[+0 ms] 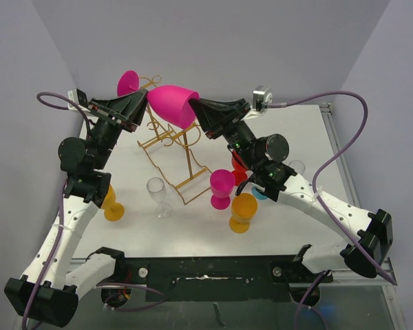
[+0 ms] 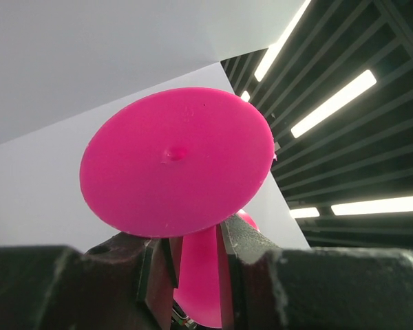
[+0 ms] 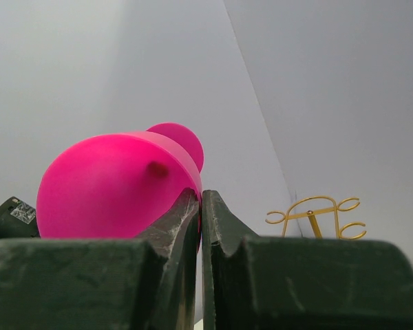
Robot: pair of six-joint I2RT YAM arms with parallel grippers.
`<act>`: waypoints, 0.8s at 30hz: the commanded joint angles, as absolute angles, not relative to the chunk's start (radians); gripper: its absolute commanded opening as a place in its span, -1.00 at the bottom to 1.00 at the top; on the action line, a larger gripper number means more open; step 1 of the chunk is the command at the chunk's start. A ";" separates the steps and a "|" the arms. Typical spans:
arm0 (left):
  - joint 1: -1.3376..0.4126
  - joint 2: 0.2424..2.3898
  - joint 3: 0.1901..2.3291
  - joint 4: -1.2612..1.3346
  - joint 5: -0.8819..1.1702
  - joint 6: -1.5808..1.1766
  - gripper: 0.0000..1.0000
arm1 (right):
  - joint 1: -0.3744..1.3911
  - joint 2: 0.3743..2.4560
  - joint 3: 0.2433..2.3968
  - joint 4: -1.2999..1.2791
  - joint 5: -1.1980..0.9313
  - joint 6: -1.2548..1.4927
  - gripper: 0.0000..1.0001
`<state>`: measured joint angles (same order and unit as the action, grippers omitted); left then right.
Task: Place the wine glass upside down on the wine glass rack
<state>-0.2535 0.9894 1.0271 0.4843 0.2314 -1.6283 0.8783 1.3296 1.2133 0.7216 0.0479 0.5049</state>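
A bright pink wine glass (image 1: 172, 104) hangs on its side above the gold wire wine glass rack (image 1: 171, 148), with its foot (image 1: 129, 82) to the left and its bowl to the right. My left gripper (image 1: 143, 102) is closing round the stem just behind the foot. In the left wrist view the stem (image 2: 199, 268) sits between both fingers and the round foot (image 2: 175, 161) shows in the middle of the frame. My right gripper (image 1: 196, 110) is shut on the rim of the bowl (image 3: 110, 185). The rack's curled arms (image 3: 316, 214) show at the right of the right wrist view.
Other glasses stand on the white table: a clear one (image 1: 158, 196), a pink one (image 1: 221, 187), an orange one (image 1: 243, 210), another orange one (image 1: 112, 205) by the left arm, and red (image 1: 239, 168), blue (image 1: 260, 193) and clear (image 1: 296, 167) ones under the right arm.
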 commanded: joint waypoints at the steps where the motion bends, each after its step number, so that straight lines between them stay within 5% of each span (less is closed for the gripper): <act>1: -0.249 0.974 1.026 0.577 0.225 -1.646 -0.61 | 0.899 1.295 1.200 0.767 -0.030 0.502 -1.00; 19: -0.250 0.988 1.007 0.624 0.233 -1.651 -0.56 | 0.899 1.287 1.167 0.785 -0.135 0.542 -1.00; 24: -0.250 0.984 0.997 0.632 0.233 -1.632 -1.00 | 0.899 1.278 1.164 0.772 -0.124 0.554 -1.00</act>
